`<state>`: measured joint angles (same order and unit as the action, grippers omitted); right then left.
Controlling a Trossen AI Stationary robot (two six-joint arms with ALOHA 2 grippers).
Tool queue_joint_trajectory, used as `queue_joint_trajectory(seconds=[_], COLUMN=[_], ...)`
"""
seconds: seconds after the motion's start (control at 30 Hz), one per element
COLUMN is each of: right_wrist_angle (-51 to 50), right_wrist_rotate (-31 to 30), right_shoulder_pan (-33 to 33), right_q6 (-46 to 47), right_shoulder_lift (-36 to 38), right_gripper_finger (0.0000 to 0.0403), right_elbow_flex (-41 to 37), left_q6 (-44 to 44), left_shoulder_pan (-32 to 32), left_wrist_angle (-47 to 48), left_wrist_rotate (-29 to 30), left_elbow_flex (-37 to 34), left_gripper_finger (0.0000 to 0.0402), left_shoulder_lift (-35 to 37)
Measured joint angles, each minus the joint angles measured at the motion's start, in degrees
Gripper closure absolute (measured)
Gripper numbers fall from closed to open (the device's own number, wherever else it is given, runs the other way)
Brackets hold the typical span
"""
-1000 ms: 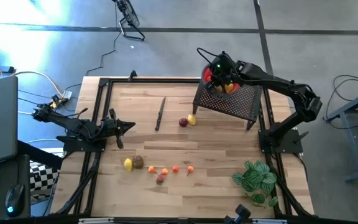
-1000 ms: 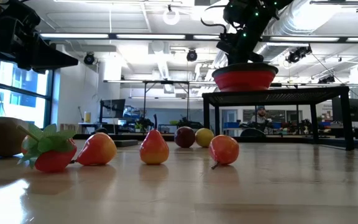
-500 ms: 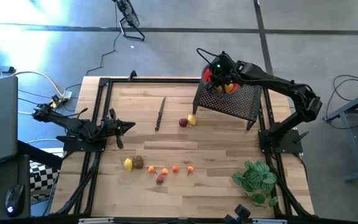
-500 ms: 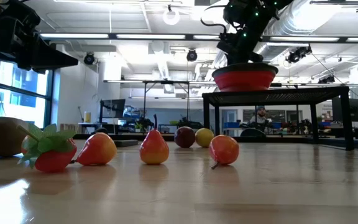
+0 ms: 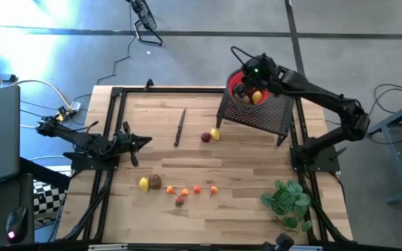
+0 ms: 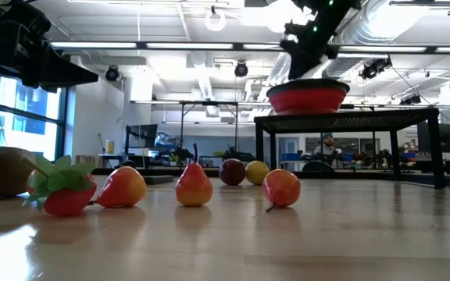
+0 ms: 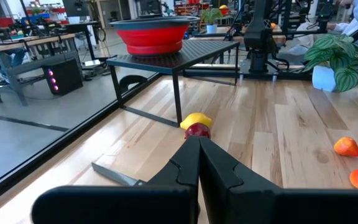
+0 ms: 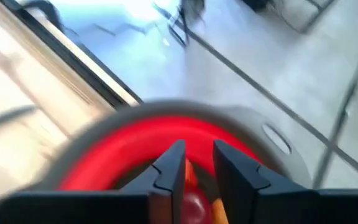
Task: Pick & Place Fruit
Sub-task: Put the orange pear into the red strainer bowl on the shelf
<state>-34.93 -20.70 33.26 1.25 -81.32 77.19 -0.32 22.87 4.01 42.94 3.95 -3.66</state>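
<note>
- Red bowl (image 5: 246, 89) is seated on the black mesh stand (image 5: 260, 115) at the table's far right; fruit is seen inside it, a yellow piece (image 5: 257, 97) being the clearest from above.
- Right gripper (image 8: 194, 163) is positioned over the bowl, fingers parted by a narrow gap with nothing held between them (red and orange fruit is seen just past the fingertips in the right wrist view).
- In the low view the right arm is seen above the bowl (image 6: 307, 97), fingertips reaching down to its rim.
- Left gripper (image 5: 145, 142) is parked at the left edge of the wooden table (image 5: 243, 164), fingers pressed together and empty; confirmed in the left wrist view (image 7: 199, 144).
- Dark red fruit (image 5: 205, 137) and yellow fruit (image 5: 216, 134) are lying touching each other mid-table, just in front of the stand.
- A front row is laid out on the table: yellow piece (image 5: 144, 183) touching a brown one (image 5: 155, 181), then small orange pieces (image 5: 197, 189) spaced to the right, with a red strawberry (image 5: 180, 201) just nearer the front edge.
- The same row is seen up close in the low view: strawberry (image 6: 67, 190), pear-shaped orange piece (image 6: 194, 186), round orange-red one (image 6: 281, 188).
- Thin dark knife (image 5: 180, 127) is lying on the table left of the stand, well apart from the fruit.
- Green leafy plant (image 5: 287, 201) is standing at the near right corner.
</note>
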Motion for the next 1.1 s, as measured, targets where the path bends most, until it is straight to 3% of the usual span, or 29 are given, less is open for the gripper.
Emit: queue_joint_trajectory(seconds=[0.33,0.6,1.1], right_wrist_angle=[0.51,0.27,-1.3], right_wrist_rotate=[6.44,10.47,10.62], right_shoulder_pan=[-4.98,-9.7,-20.76], right_q6=[-0.02,0.66,8.09], right_shoulder_lift=[2.69,2.12,2.13], right_gripper_finger=[0.0395,0.04,0.04], right_elbow_flex=[0.0,0.0,-0.52], left_q6=[0.0,0.0,-0.02], left_shoulder_pan=[0.0,0.0,0.02], left_wrist_angle=[0.04,0.07,0.11], left_wrist_rotate=[0.0,-0.02,-0.02], left_elbow_flex=[0.0,0.0,0.0], left_gripper_finger=[0.0402,0.0402,0.0402], left_shoulder_lift=[-0.02,-0.02,-0.02])
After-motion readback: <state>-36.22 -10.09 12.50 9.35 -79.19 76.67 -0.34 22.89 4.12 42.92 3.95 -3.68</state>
